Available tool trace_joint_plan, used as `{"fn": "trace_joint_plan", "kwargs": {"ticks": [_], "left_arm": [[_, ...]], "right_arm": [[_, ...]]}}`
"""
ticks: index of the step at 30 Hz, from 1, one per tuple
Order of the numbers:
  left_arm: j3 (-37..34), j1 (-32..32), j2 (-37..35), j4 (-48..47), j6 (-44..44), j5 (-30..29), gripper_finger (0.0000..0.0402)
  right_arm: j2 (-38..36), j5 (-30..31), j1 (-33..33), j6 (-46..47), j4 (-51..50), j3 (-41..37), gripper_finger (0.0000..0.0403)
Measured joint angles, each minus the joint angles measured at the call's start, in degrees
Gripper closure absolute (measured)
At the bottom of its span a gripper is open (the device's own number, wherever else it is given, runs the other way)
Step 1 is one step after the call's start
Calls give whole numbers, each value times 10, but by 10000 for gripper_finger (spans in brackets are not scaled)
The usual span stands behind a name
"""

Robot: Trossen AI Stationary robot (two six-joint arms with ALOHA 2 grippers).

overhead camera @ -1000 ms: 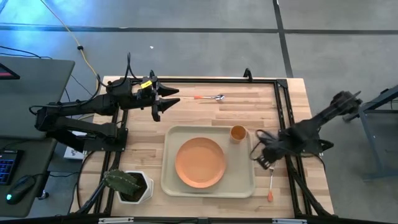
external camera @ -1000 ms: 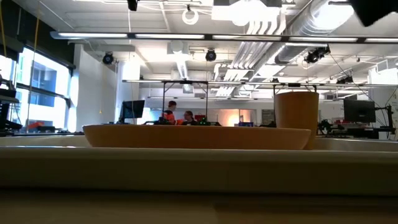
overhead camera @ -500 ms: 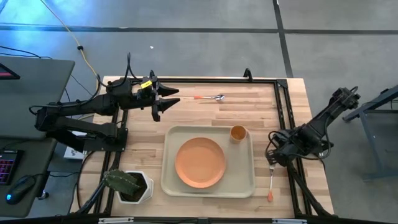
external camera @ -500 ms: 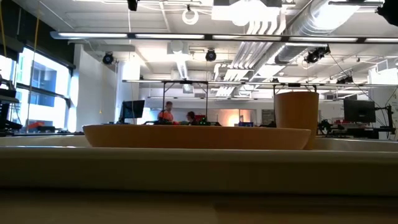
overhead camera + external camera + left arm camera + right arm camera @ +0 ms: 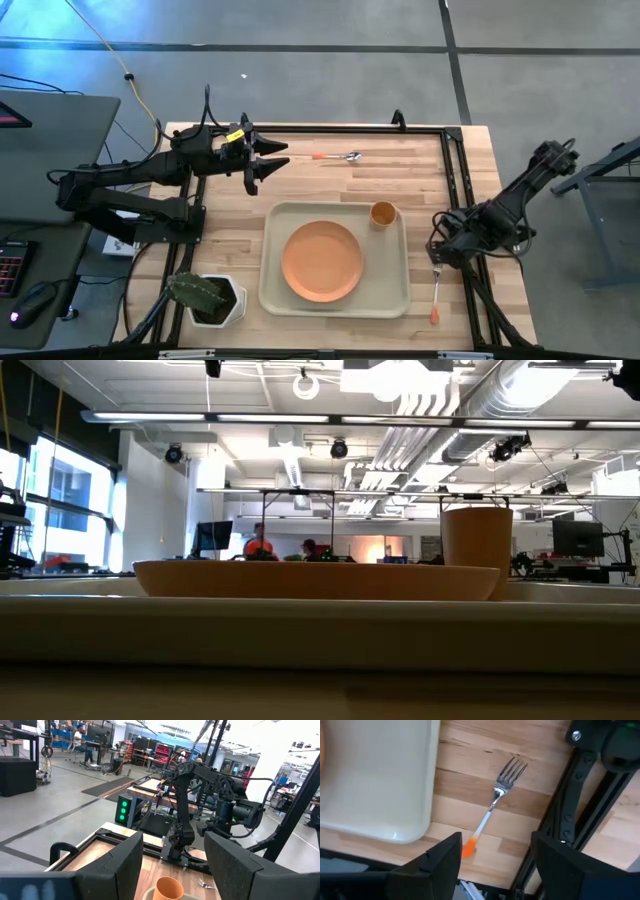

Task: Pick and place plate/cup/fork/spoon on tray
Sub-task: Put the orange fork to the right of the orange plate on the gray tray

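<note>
The fork (image 5: pixel 437 292) lay on the table at four o'clock, just off the tray (image 5: pixel 275 296), which held the plate (image 5: pixel 321 260) and cup (image 5: pixel 382 214). Above the tines hung the right gripper (image 5: pixel 438 254), fingers apart. At ten o'clock waited the left gripper (image 5: pixel 268 160), also apart; the spoon (image 5: pixel 336 157) lay at twelve.

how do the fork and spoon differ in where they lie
The fork lies on the table right of the tray, under the right gripper; the spoon lies beyond the tray. The fork runs lengthwise front to back, the spoon side to side. Both are off the tray.

pale wood-plank table (image 5: pixel 330 180), smooth matt tray (image 5: pixel 275 290), shiny metal fork (image 5: pixel 495 802) tines
</note>
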Motion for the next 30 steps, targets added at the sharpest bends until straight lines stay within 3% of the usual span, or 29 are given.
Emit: {"fn": "trace_joint_plan", "kwargs": {"ticks": [4, 10, 15, 21, 30], "left_arm": [[0, 0, 0, 0, 0, 0, 202], [0, 0, 0, 0, 0, 0, 202], [0, 0, 0, 0, 0, 0, 202], [0, 0, 0, 0, 0, 0, 202], [0, 1, 0, 0, 5, 0, 202]], "right_arm": [[15, 0, 28, 49, 33, -20, 174], [18, 11, 81, 134, 244, -128, 174], [19, 9, 87, 139, 374, -209, 173], [38, -45, 87, 150, 387, -244, 173], [134, -45, 87, 147, 435, -243, 174]]}}
